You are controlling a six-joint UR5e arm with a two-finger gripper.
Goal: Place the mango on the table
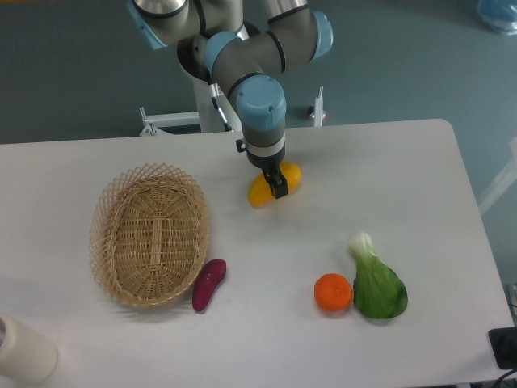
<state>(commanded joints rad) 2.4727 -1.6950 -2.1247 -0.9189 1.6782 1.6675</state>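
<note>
The gripper clamps its fingers around the mango, low over the white table, between the wicker basket and the orange.

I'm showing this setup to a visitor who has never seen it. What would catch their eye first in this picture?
Probably the grey-and-blue robot arm reaching down from the back edge, its black two-finger gripper set around a smooth yellow-orange mango at the middle rear of the white table. Next, the big empty oval woven wicker basket on the left, then the round orange fruit beside a leafy green bok choy at front right.
</note>
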